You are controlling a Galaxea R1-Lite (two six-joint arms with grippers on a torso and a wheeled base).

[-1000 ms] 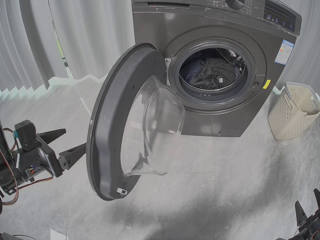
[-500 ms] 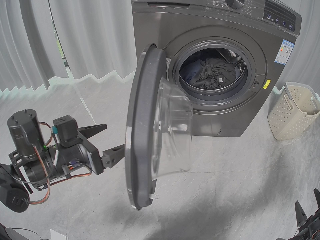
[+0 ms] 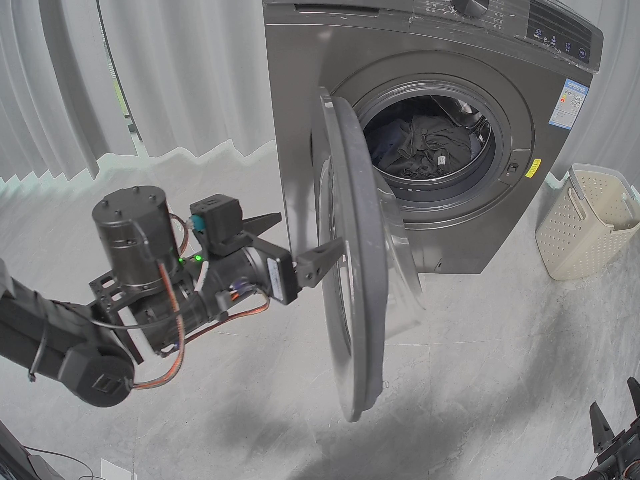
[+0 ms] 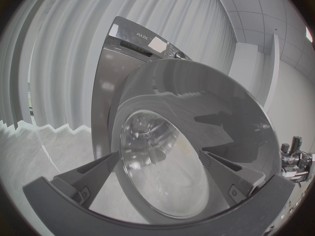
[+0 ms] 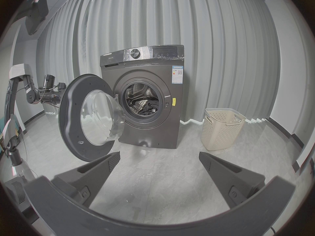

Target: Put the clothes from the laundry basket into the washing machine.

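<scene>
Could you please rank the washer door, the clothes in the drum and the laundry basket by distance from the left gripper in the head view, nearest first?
From the left gripper:
1. Washer door, right at its jaws.
2. Clothes, inside the drum behind the door.
3. Laundry basket, on the floor right of the machine.

The left arm (image 3: 47, 341) is built of matte black links, and a small grey marking is carried on its rounded joint. At the wrist a dark grey cylinder (image 3: 131, 231) is mounted, its flat top dotted with small screws (image 3: 127, 198). Orange-brown cables (image 3: 172, 328) are looped alongside, and a green light (image 3: 180, 260) is lit near a teal connector (image 3: 196, 223). A black boxy module (image 3: 217, 215) is set above the left gripper (image 3: 311, 229), whose dark grey fingers (image 3: 321, 259) are wedge-shaped and tapered, with textured pads. The right gripper (image 5: 158, 154) is formed alike.
</scene>
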